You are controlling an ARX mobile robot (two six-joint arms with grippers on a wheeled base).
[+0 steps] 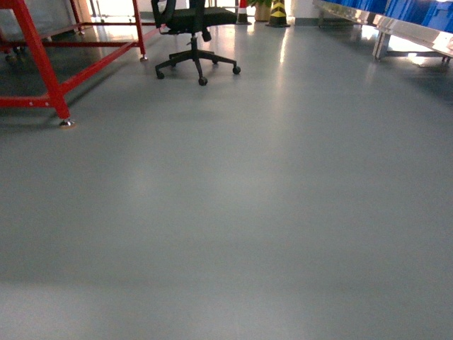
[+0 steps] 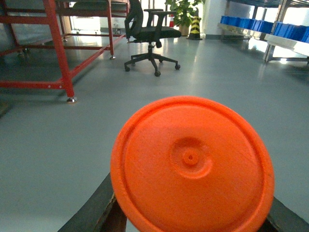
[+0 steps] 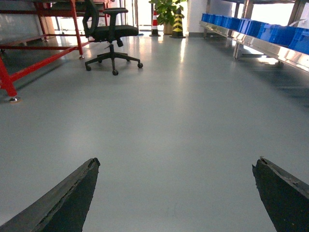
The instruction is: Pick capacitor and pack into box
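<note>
A round orange disc-shaped capacitor (image 2: 193,164) with a raised rim and a small centre nub fills the lower half of the left wrist view. My left gripper (image 2: 190,212) is shut on it; its dark fingers (image 2: 96,210) show at the disc's lower left and lower right. In the right wrist view my right gripper (image 3: 178,159) stands wide open over bare grey floor, holding nothing. The box is out of view. Neither gripper shows in the head view.
A red steel frame (image 1: 42,64) stands at the left, with a black office chair (image 1: 195,28) ahead. Blue bins (image 3: 270,31) line a steel shelf on the right. A striped cone (image 3: 177,21) and a plant stand far back. Grey floor (image 1: 248,212) lies between.
</note>
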